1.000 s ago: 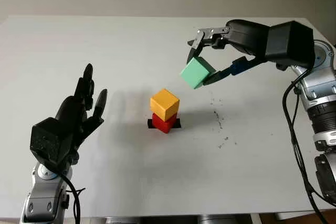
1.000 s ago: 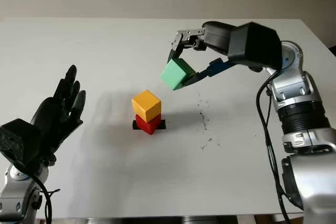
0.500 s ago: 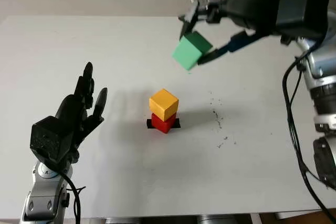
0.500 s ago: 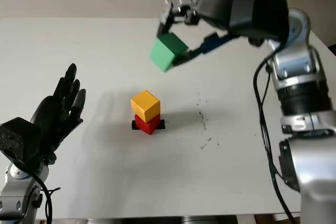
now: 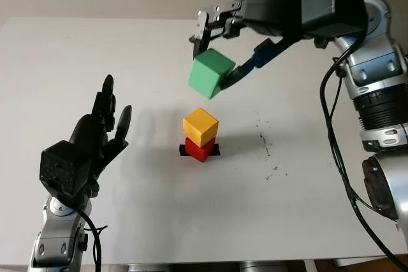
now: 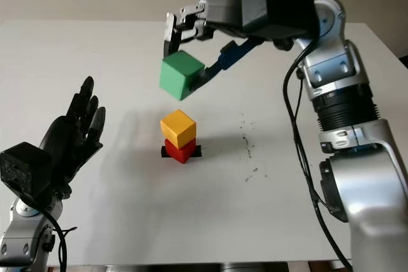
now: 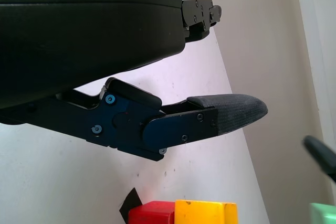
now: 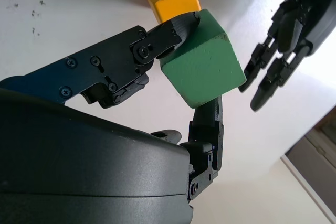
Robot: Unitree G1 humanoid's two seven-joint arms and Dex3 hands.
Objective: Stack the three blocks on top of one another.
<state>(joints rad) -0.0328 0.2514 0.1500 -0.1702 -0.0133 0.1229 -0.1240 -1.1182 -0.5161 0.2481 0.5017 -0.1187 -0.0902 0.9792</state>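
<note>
- The right hand (image 5: 217, 52) is reaching in from the upper right of the head views, and its fingers (image 8: 173, 32) are gripping the green block (image 5: 211, 74) in the air.
- In the right wrist view, one finger is pressing on one face of the green block while another (image 8: 210, 124) is pressing on the opposite side, so the block is sitting pinched between them, tilted with a corner pointing down.
- In the head views the green block is hanging in the upper middle of the frame, nearly straight above the two stacked blocks, well clear of them.
- The yellow block (image 5: 200, 127) is sitting on top of the red block (image 5: 199, 150) near the middle of the frame, turned a little against it.
- The red block is standing on a small black marker (image 5: 215, 150) on the white tabletop (image 5: 153, 208).
- The left hand (image 5: 95, 135) is hovering at the lower left of the frame, open and holding nothing, well apart from the stack.
- In the left wrist view, one of its fingers (image 7: 231, 114) is stretching out above the tabletop, with the red and yellow blocks showing at the picture's lower edge.
- A few dark specks (image 5: 264, 148) are lying on the tabletop just right of the stack.
</note>
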